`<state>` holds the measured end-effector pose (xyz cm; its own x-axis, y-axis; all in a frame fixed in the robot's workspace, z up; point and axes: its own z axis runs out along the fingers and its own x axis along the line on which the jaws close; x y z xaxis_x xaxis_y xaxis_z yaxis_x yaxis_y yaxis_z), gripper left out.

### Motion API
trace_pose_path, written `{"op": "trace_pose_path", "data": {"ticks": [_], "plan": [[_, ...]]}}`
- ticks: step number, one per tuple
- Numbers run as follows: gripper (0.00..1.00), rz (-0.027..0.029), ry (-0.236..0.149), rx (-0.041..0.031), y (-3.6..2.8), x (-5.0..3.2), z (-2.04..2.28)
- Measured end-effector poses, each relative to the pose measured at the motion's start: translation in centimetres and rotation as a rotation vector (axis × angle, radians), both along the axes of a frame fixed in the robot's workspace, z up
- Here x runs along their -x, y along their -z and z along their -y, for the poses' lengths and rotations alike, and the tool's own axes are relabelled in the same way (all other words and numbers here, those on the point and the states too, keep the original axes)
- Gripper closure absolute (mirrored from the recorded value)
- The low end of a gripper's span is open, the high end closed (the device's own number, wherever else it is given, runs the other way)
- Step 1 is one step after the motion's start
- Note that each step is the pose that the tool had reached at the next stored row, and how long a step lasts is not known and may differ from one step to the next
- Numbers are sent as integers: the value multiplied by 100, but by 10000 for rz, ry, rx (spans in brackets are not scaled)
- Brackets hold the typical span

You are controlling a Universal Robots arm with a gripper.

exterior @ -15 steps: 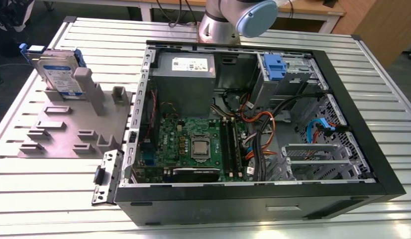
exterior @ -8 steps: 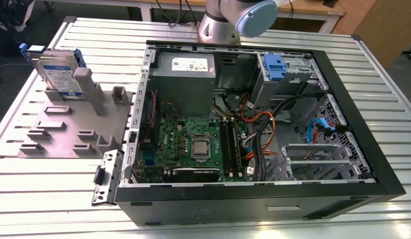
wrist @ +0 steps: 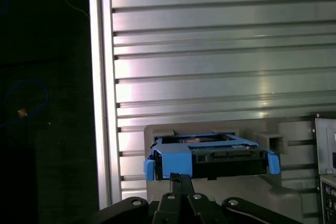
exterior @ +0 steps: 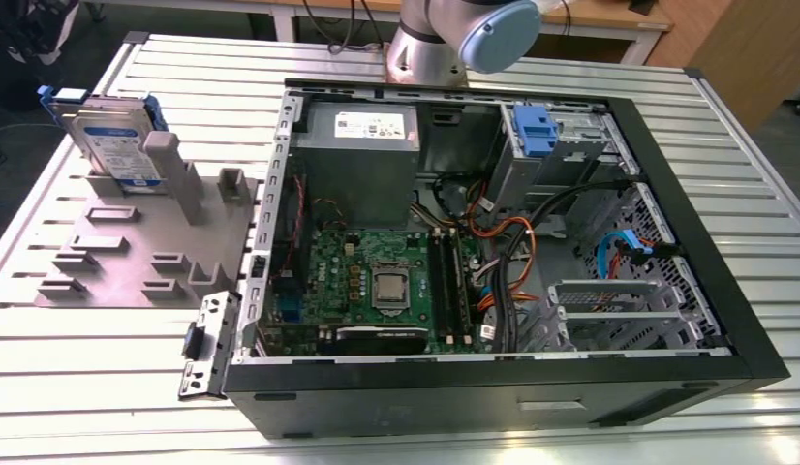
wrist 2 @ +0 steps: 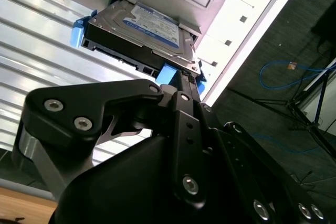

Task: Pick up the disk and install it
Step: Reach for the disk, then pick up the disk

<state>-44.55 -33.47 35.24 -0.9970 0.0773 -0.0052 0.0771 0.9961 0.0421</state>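
Hanging shut, my tool (wrist: 181,179) faces the silver-grey, blue-bracketed metal disk (wrist: 226,160), upright at ten o'clock in the exterior view on the ribbed aluminium surface (exterior: 103,363); dark floor (wrist: 47,129) beyond.

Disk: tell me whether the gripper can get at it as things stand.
Probably yes. The disk stands on edge in its grey holder, and the gripper is right at its blue-framed end, with nothing between them in either wrist view.

Disk (exterior: 113,145) silver-grey, label (wrist 2: 152,24) white-and-blue, bracket (wrist: 173,160) bright blue; fixture (exterior: 129,254) plain grey; PC case (exterior: 504,389) black, motherboard (exterior: 354,263) green; table (exterior: 90,387) ribbed silver.
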Motion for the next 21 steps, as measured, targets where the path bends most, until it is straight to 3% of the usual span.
{"op": "trace_pose_path", "data": {"ticks": [21], "plan": [[89,-3,-134,0,21,-2,0]]}}
